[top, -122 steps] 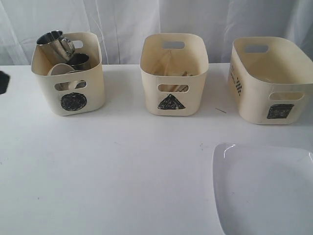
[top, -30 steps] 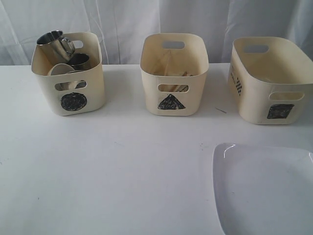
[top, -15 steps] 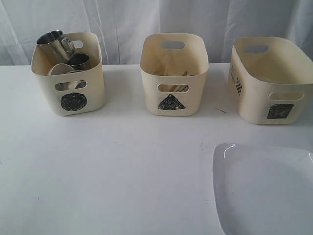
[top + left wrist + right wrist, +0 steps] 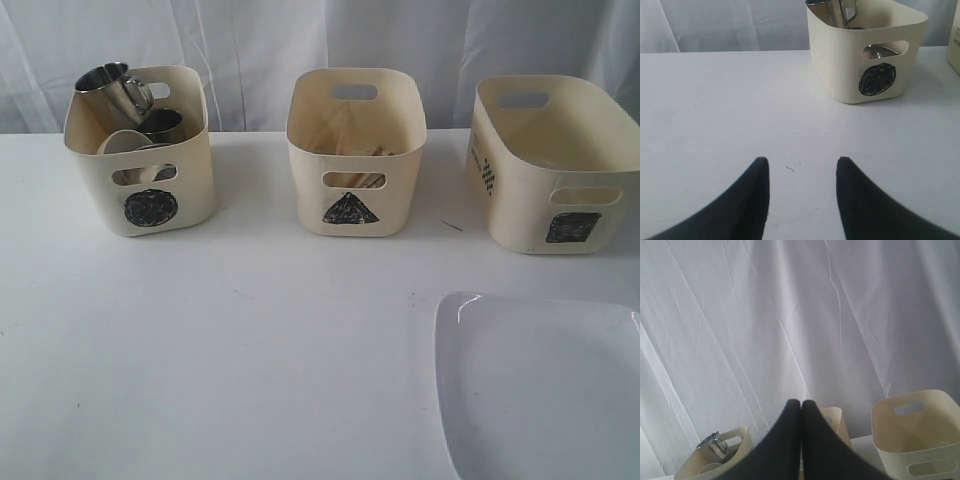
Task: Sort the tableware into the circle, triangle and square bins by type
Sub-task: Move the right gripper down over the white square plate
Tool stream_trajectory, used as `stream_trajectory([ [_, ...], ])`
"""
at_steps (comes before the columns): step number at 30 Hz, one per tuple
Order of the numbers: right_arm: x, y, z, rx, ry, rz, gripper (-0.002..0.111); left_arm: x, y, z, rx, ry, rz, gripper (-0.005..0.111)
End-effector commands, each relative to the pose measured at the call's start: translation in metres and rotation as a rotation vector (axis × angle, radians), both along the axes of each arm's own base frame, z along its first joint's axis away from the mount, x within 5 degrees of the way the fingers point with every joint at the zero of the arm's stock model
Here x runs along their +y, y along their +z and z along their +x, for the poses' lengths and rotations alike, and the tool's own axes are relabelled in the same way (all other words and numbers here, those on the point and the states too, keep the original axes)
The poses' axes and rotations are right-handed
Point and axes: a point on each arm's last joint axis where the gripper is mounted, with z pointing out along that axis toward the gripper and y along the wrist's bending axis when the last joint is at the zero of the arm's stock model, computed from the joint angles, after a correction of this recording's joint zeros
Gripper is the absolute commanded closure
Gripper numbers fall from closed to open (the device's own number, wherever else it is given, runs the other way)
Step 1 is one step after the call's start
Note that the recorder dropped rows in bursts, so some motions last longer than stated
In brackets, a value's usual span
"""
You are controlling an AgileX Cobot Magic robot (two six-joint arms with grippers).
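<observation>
Three cream bins stand along the back. The circle bin [image 4: 140, 150] on the left holds a steel mug [image 4: 112, 90], a second steel vessel [image 4: 163, 123] and a small white bowl [image 4: 126, 141]. Wooden chopsticks [image 4: 352, 150] show inside the triangle bin [image 4: 355, 150] in the middle. The square bin [image 4: 555, 165] is on the right. A large white squarish plate [image 4: 540, 385] lies at the front right. Neither gripper shows in the exterior view. My left gripper [image 4: 801, 165] is open over bare table, short of the circle bin [image 4: 865, 50]. My right gripper [image 4: 801, 404] is shut and empty, raised above the bins.
A white cloth backdrop [image 4: 260, 50] hangs behind the bins. The white table [image 4: 230, 340] stretches in front of them. A small dark speck [image 4: 452, 226] lies between the triangle and square bins.
A dark arm part seen at the far left edge 4.1 s ago has left the exterior view. Nothing else has moved.
</observation>
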Motion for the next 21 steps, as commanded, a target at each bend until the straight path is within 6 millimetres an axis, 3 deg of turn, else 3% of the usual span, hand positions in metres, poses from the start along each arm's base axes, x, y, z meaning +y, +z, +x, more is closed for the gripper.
stream_trajectory([
  [1,0.000,0.006,-0.005,0.000,-0.008,-0.055,0.108,0.000,-0.001,0.000,-0.003,0.003,-0.013,0.059],
  [6,-0.002,0.014,-0.008,-0.086,-0.043,-0.087,0.108,0.000,-0.001,0.000,-0.003,0.003,-0.013,0.059],
  [9,0.000,0.007,-0.009,0.057,-0.037,-0.220,0.107,0.000,-0.001,0.000,-0.003,0.003,-0.013,0.059],
  [13,0.019,0.005,0.013,0.321,0.187,-0.574,0.088,0.000,-0.001,0.000,-0.003,0.003,-0.013,0.059],
  [17,0.020,0.015,0.039,0.468,0.250,-0.653,0.068,0.000,-0.001,0.000,-0.003,0.003,-0.013,0.059],
  [21,0.014,0.015,0.065,0.655,0.272,-0.783,0.065,0.000,-0.001,0.000,-0.003,0.003,-0.013,0.059],
])
